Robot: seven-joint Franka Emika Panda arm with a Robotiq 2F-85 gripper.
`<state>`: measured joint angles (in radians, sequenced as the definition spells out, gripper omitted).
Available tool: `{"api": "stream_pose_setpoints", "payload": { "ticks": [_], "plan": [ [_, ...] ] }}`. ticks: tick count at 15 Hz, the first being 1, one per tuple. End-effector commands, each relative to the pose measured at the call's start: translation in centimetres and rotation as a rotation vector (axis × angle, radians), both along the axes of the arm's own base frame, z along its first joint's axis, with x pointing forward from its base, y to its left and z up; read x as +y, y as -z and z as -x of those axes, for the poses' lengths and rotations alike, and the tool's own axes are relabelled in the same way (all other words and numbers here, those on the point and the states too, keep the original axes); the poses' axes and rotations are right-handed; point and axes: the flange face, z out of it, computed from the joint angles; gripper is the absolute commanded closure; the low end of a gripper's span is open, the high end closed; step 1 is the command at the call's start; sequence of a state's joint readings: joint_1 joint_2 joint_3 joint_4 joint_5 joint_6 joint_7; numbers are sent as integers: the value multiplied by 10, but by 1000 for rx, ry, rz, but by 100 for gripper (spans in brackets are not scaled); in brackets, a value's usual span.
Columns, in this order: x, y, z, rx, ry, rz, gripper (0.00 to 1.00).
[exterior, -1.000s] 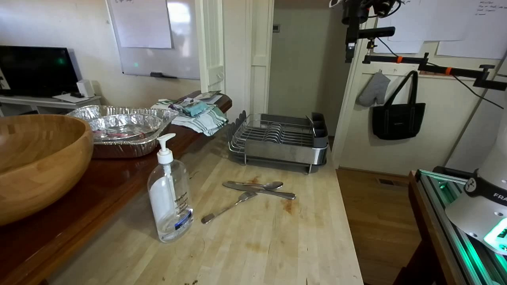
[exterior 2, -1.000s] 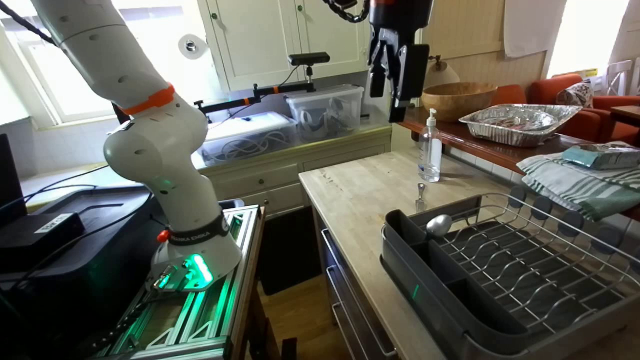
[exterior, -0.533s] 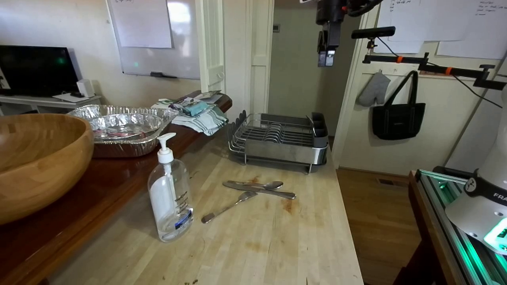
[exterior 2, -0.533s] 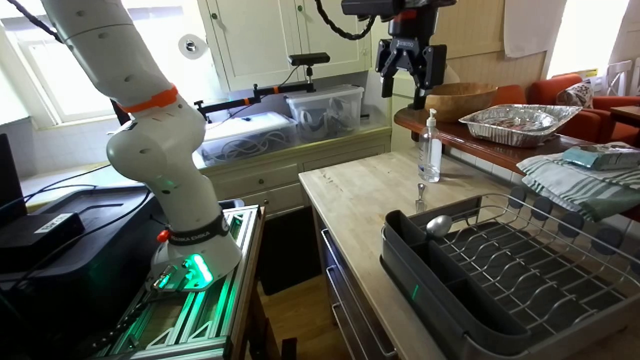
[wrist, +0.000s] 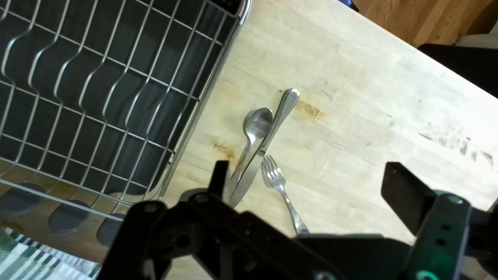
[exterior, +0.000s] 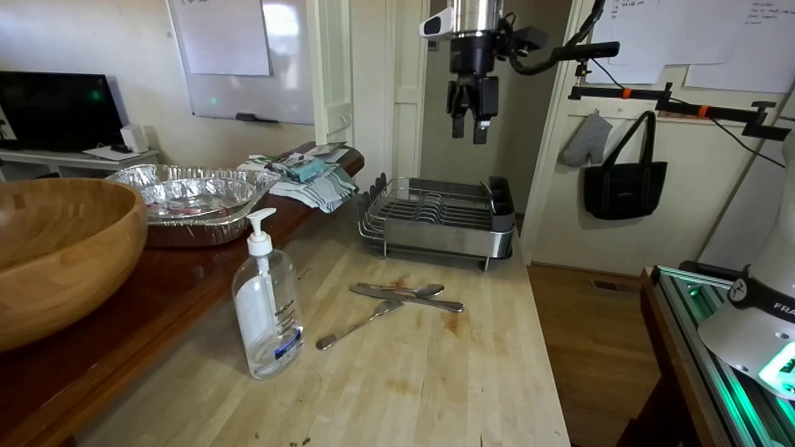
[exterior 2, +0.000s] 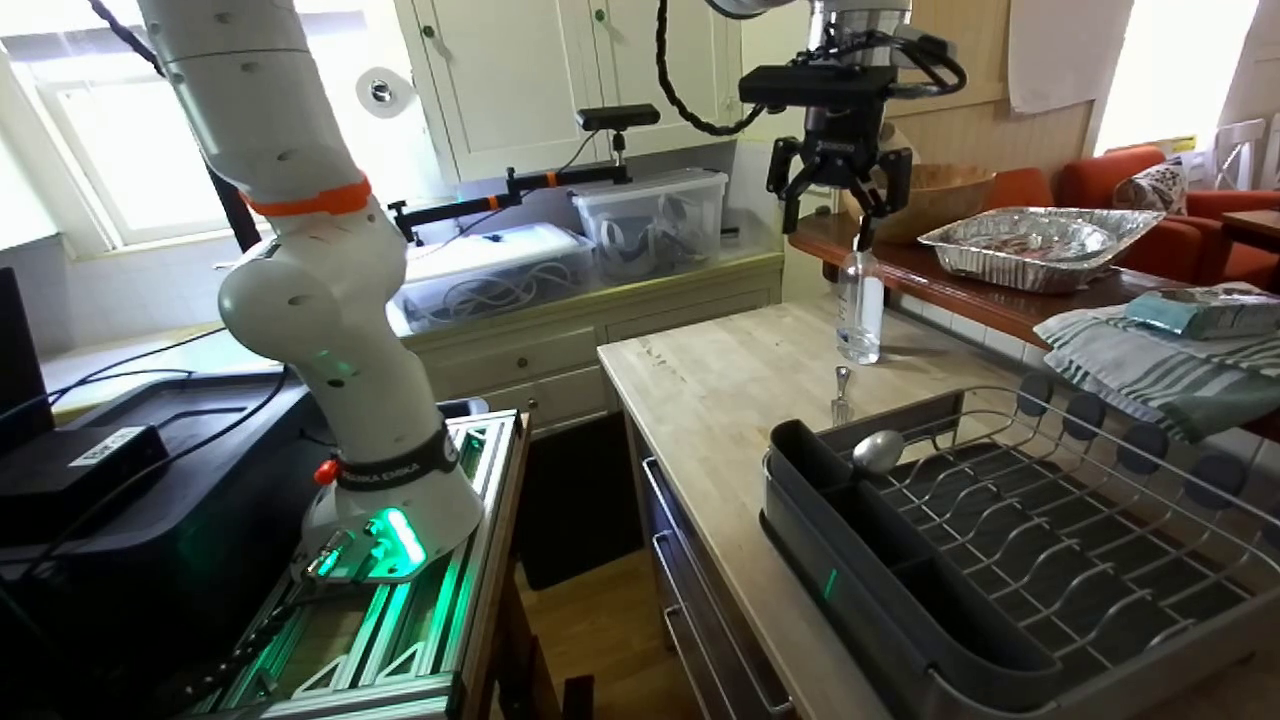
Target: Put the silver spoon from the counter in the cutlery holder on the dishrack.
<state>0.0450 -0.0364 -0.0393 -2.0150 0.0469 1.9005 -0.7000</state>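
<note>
Tool (wrist: 311, 182) released: its two fingers (wrist: 408, 196) stand wide apart in the wrist view, with a clear gap between them. In both exterior views it points down in mid-air, well above the desk (exterior: 490, 372) and apart from everything on it. The silver spoon (wrist: 256, 128) lies flat on the desk between the dishrack (exterior: 444, 236) and a knife (wrist: 265, 146), its bowl just beside the knife's handle; whether the two touch, I cannot tell. Seen from the wrist, one finger covers the end of the spoon's handle, by line of sight rather than contact. On the knife's other side lies a fork (wrist: 278, 183), tines close to the blade. A soap bottle (exterior: 267, 316) stands upright near the end of the fork's handle. At the dishrack's end, the cutlery holder (exterior 2: 860, 590) has a second spoon (exterior 2: 879, 452) showing bowl up at its inner edge; I cannot tell which compartment, if any, takes its handle.
</note>
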Motion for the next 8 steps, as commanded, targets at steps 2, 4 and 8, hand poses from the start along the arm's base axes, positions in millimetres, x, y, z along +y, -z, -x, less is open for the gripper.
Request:
{"api": "stream_pose_setpoints", "payload": {
  "ticks": [2, 4, 8],
  "plan": [
    [1, 3, -4, 6, -13, 0, 0],
    [0, 1, -5, 1, -16, 0, 0],
    [8, 4, -13, -8, -3, -24, 0]
  ]
}}
